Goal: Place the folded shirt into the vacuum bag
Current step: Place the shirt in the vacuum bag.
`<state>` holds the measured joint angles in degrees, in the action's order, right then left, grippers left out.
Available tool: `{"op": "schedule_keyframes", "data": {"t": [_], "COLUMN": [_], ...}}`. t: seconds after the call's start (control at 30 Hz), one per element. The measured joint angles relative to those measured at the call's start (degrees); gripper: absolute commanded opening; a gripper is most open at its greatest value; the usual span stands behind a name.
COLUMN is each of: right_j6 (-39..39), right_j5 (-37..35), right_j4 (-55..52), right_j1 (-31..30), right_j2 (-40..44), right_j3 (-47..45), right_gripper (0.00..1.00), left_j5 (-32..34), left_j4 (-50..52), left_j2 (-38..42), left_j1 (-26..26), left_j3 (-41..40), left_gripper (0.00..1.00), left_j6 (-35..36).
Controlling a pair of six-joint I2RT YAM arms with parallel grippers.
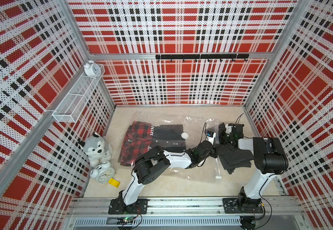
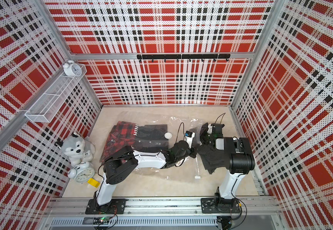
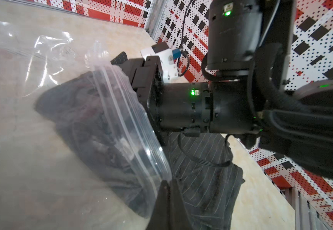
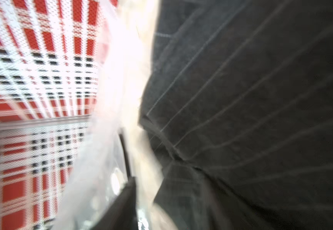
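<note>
The clear vacuum bag [image 1: 191, 123] [image 2: 175, 121] lies across the table with its white valve [image 1: 185, 135] on top and its zip slider [image 1: 218, 176] near the mouth. A dark pinstriped folded shirt [image 1: 235, 159] [image 2: 215, 159] lies at the mouth, and part of it is under the plastic [image 3: 93, 119]. My left gripper [image 1: 215, 151] [image 3: 168, 182] is shut on the bag's zip lip [image 3: 141, 143] and holds it up. My right gripper [image 1: 224, 131] reaches into the mouth beside the shirt [image 4: 241, 99]. Its jaws stand apart; one finger [image 4: 125, 199] shows and cloth hides the other.
A red plaid shirt [image 1: 135, 139] and a black shirt [image 1: 169, 135] lie inside the bag. A husky plush [image 1: 95, 148], an alarm clock [image 1: 103, 172] and a yellow block [image 1: 114, 182] sit at the left wall. A wire shelf [image 1: 77, 95] hangs above them.
</note>
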<state>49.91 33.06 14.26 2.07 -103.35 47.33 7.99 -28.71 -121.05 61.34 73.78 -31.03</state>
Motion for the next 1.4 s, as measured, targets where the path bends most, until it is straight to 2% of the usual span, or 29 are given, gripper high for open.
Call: {"op": "schedule_keyframes", "data": {"t": [0.07,0.2,0.33,0.53,0.73,0.83,1.07,1.4], "right_j6": [-3.6,-9.4,-13.7,-14.3,-12.2,-10.6,-8.5,-5.7], "right_j5": [-1.9,-6.9,-15.7,-27.5,-30.4,-31.3,-32.2,-31.8], "right_j4": [-4.4,-12.6,-22.1,-35.2,-42.6,-44.2,-45.0,-47.3], "right_j1": [0.0,0.2,0.8,0.9,0.6,-0.9,-5.8,-10.7], "right_j2": [3.6,12.7,21.3,31.9,44.8,46.9,44.9,48.1], "right_j3": [-0.1,-1.1,-3.2,-9.3,-15.7,-17.6,-20.0,-21.9], "right_gripper": [0.84,0.88,0.93,0.97,0.96,0.92,0.83,0.8], "left_j5": [-0.5,-1.6,-2.3,-3.6,-4.9,-5.4,-6.5,-6.8], "left_j4": [-0.6,-1.2,-1.8,-2.2,-2.7,-2.9,-3.0,-3.0], "left_j2": [-0.5,-1.7,-2.5,-3.4,-3.5,-3.5,-3.5,-3.5], "left_j1": [-0.5,-1.0,-1.2,-1.7,-2.2,-2.3,-2.6,-2.5], "left_j3": [-0.4,-0.6,-0.6,-0.6,-0.6,-0.6,-0.6,-0.6], "left_gripper": [0.0,0.0,0.0,0.0,0.0,0.0,0.0,0.0], "left_j6": [0.0,0.0,0.0,0.0,0.0,0.0,0.0,0.0]}}
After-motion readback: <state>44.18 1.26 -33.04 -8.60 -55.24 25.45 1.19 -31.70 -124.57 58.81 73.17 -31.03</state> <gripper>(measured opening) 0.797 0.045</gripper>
